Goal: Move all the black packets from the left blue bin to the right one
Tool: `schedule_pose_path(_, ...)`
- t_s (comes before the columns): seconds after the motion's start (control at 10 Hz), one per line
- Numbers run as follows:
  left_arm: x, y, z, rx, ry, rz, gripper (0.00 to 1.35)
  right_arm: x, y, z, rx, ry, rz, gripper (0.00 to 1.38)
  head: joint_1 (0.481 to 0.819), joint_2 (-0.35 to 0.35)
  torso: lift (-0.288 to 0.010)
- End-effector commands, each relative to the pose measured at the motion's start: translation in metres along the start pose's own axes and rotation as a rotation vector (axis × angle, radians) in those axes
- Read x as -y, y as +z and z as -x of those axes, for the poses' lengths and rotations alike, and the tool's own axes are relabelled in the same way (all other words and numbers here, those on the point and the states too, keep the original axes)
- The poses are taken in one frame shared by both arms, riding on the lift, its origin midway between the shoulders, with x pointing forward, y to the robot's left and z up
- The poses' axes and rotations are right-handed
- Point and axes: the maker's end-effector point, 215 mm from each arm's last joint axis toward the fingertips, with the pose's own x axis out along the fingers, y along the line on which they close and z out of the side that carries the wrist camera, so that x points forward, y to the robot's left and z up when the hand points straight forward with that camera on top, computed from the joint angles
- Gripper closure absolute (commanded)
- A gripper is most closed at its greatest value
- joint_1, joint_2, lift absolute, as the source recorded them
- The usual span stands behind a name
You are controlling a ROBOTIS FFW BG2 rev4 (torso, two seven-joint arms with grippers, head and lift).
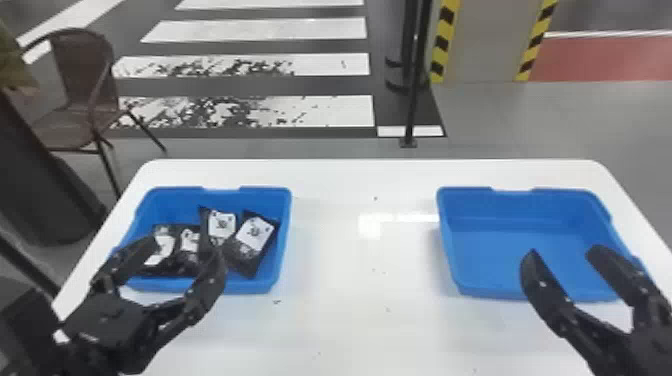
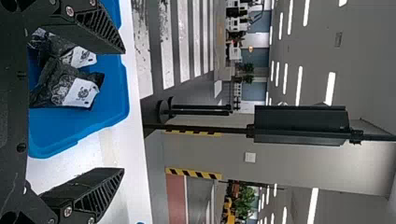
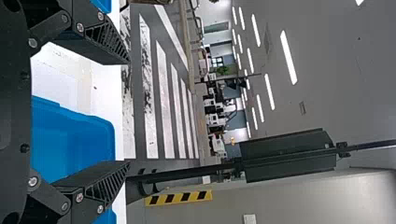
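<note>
In the head view my left gripper (image 1: 187,250) stands open over the near part of the left blue bin (image 1: 281,240), its fingers partly covering the packets. The bin holds several black packets with white labels, among them one (image 1: 254,235) at the right side and one (image 1: 221,225) beside it. My right gripper (image 1: 560,252) is open at the near side of the right blue bin (image 1: 450,250), which holds no packets. The left wrist view has my left gripper (image 2: 123,109) open, with a packet (image 2: 84,93) beyond it. In the right wrist view my right gripper (image 3: 129,112) is open and holds nothing.
Both bins stand on a white table (image 1: 360,270), with a wide strip of tabletop between them. Beyond the table's far edge are a brown chair (image 1: 82,75) at the left and a black post (image 1: 412,90).
</note>
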Motion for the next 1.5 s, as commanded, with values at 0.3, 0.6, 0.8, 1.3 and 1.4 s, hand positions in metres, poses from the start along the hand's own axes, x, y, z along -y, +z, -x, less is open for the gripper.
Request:
schedule_pose_path(0.3,-0.001,-0.001,0.001,-0.002,0.002,0.0,0.14,0.0,0.0,0.0,0.0,0.001,-0.001,0.28,0.695,0.06,-0.14)
schedule_pose_path(0.6,-0.005,-0.004,-0.002,-0.018,0.01,-0.006,0.14,0.0,0.0,0.0,0.001,0.001,-0.003,0.28,0.695,0.062,-0.14)
schedule_pose_path(0.8,-0.011,-0.017,-0.015,-0.091,0.023,-0.007,0.14,0.0,0.0,0.0,0.001,0.001,-0.003,0.28,0.695,0.066,-0.14)
schedule_pose_path(1.3,-0.053,-0.04,-0.061,-0.29,0.106,-0.048,0.14,-0.003,0.0,-0.003,0.005,0.007,-0.012,0.28,0.695,0.097,-0.14)
schedule_pose_path(1.4,-0.053,-0.047,-0.074,-0.325,0.1,-0.049,0.14,-0.002,-0.002,-0.003,0.003,0.006,-0.013,0.28,0.695,0.109,-0.14)
